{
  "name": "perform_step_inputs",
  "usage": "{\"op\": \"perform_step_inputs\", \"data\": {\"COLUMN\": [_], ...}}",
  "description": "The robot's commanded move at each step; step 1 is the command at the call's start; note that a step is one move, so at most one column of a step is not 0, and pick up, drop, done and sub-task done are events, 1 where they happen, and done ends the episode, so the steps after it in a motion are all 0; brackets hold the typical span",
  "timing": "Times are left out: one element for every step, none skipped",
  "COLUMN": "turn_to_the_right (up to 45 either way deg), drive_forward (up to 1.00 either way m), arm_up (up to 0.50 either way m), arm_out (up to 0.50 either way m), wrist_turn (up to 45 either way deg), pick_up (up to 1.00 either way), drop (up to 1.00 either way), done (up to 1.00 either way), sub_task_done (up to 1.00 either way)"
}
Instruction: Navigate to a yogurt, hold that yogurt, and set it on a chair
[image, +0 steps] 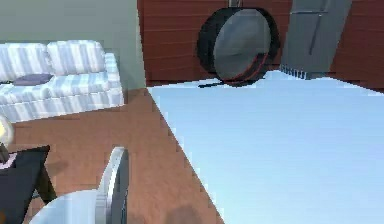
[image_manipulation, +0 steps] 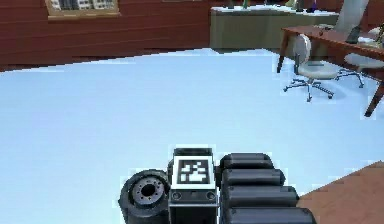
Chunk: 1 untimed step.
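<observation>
Forward view, left to right: striped sofa (image: 60, 75) in the upper left, with a dark cushion (image: 35, 79) on its seat. Below it, in the lower left corner, a dark table (image: 25, 170) stands on the wood floor (image: 135, 125). A grey chair (image: 115, 185) sits at the bottom edge, just right of the table. A pale blue rug (image: 290, 150) covers the centre and right. Top, right of centre, a big round drum-like object with a black rim (image: 238, 45) stands on edge against the red-brown wall (image: 170, 40), with a grey fridge (image: 320, 35) near it in the upper right.

Arm side view, left to right: a light frame (image_manipulation: 85, 6) on the wall in the upper left, window or picture, can't tell which. A counter (image_manipulation: 260, 25) is at the top, right of centre. A wooden desk (image_manipulation: 335, 45) is in the upper right, with a white office chair (image_manipulation: 310, 72) just beside it on the rug. Along the bottom edge: the gripper (image_manipulation: 145, 195), seen as a dark body, then a white marker square (image_manipulation: 192, 172), then the arm (image_manipulation: 255, 190) in black segments.

Can't make out the fingers, so can't tell whether it holds anything. Can't tell where the yogurt is.
</observation>
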Motion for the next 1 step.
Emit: {"op": "perform_step_inputs", "data": {"turn_to_the_right": [-45.0], "drive_forward": [0.00], "arm_up": [0.00], "arm_out": [0.00], "wrist_turn": [0.0], "pick_up": [0.00], "drop": [0.00], "done": [0.00], "sub_task_done": [0.00]}}
